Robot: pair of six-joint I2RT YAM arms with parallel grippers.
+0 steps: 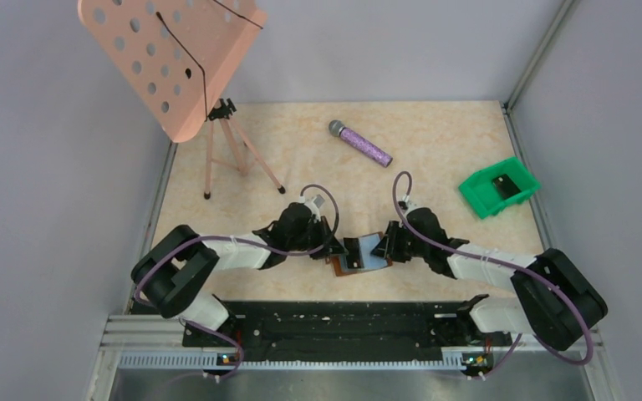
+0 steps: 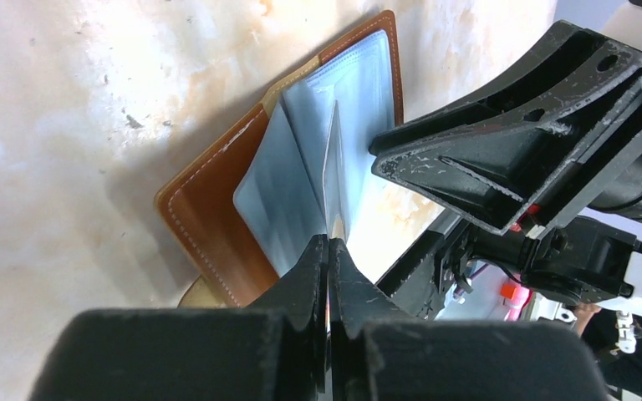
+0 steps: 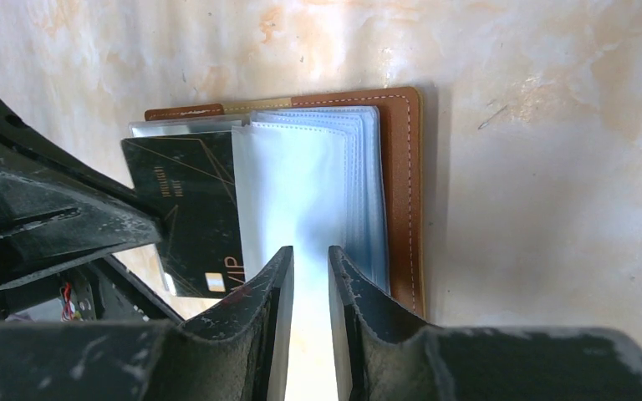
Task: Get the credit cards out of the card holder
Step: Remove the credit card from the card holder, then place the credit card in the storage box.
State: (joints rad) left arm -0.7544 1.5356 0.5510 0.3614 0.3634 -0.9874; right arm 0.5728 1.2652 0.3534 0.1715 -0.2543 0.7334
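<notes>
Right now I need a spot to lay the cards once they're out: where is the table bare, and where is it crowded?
Bare: the stretch between the microphone and the green bin, and the middle between the microphone and the card holder. Crowded: front centre, where the left gripper and right gripper meet at the holder, and around the music stand.

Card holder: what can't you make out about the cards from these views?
Sleeves: any more cards, right wrist; stacked plastic hides them.
Black card lettering: right wrist; too small.
Left gripper pinch, card or sleeve: left wrist; edge-on.
Holder: top view; too small.
</notes>
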